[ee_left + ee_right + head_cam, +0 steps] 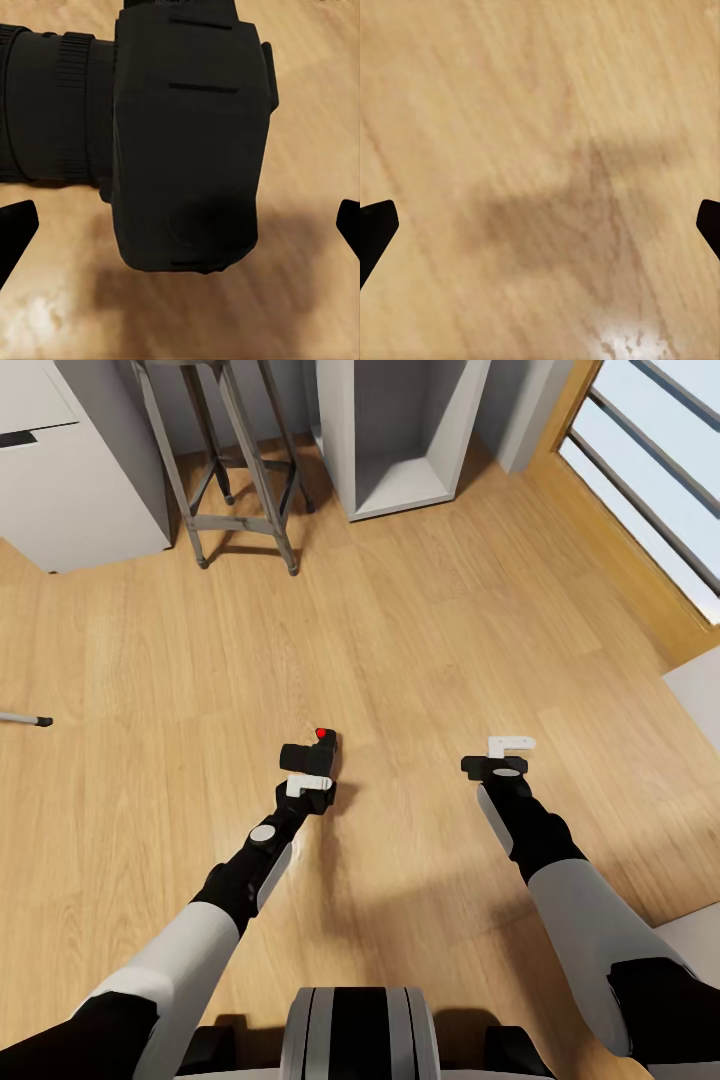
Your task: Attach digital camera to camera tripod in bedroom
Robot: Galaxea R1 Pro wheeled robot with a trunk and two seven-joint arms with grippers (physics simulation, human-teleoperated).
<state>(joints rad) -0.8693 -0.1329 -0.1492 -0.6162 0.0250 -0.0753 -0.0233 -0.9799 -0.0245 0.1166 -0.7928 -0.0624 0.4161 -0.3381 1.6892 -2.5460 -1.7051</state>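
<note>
The digital camera (pixel 312 752) is a small black body with a red button on top, its lens pointing left over the wood floor. My left gripper (pixel 309 784) is right behind it. In the left wrist view the camera (pixel 187 142) looms close, while the black fingertips (pixel 15 225) stand wide apart at the picture's edges, open and not touching it. My right gripper (pixel 505 755) hangs open over bare floor, to the right of the camera. A thin silver leg with a black foot (pixel 28 719), seemingly the camera tripod's, pokes in at the far left.
A grey four-legged metal stool (pixel 235 470) stands at the back left beside a white cabinet (pixel 70 480). A white cube shelf (pixel 400 450) is at the back centre. The wood-framed window (pixel 650 490) runs along the right. A pale grey corner (pixel 700 685) juts in at the right edge.
</note>
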